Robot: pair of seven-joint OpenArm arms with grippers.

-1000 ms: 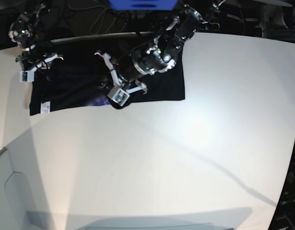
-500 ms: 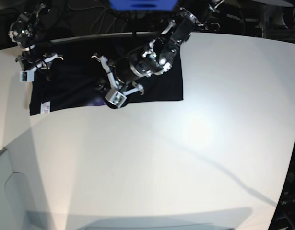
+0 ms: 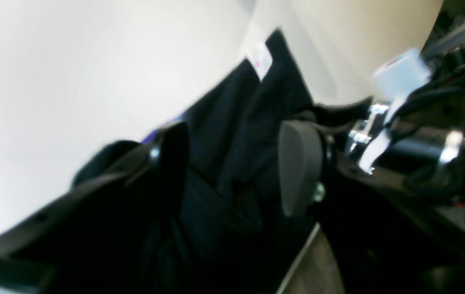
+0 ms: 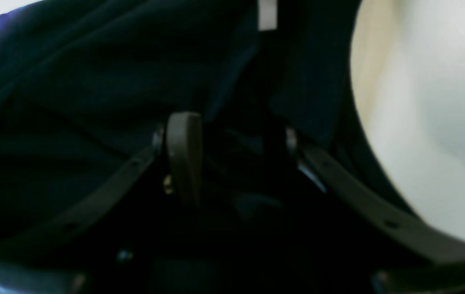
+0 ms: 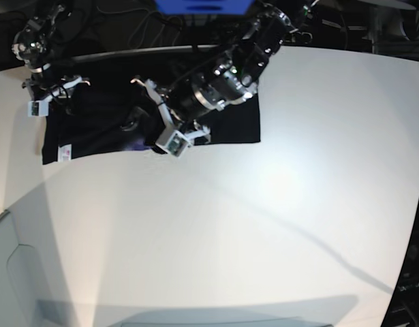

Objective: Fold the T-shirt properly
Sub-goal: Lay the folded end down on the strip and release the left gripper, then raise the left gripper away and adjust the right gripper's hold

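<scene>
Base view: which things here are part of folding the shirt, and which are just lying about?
Part of the job:
- T-shirt, black, lying on the table
- left gripper, open above the shirt
- right gripper, open over the shirt

Just there:
- white table
- blue box beyond the table's far edge
- cables behind the table

T-shirt [image 5: 93,122]: black matt cloth, soft creases. Table [image 5: 277,204]: smooth white, slight sheen.

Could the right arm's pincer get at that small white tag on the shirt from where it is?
Probably yes. The right pincer hangs open over the T-shirt, the white tag lies uncovered at the near corner, nothing between.
</scene>
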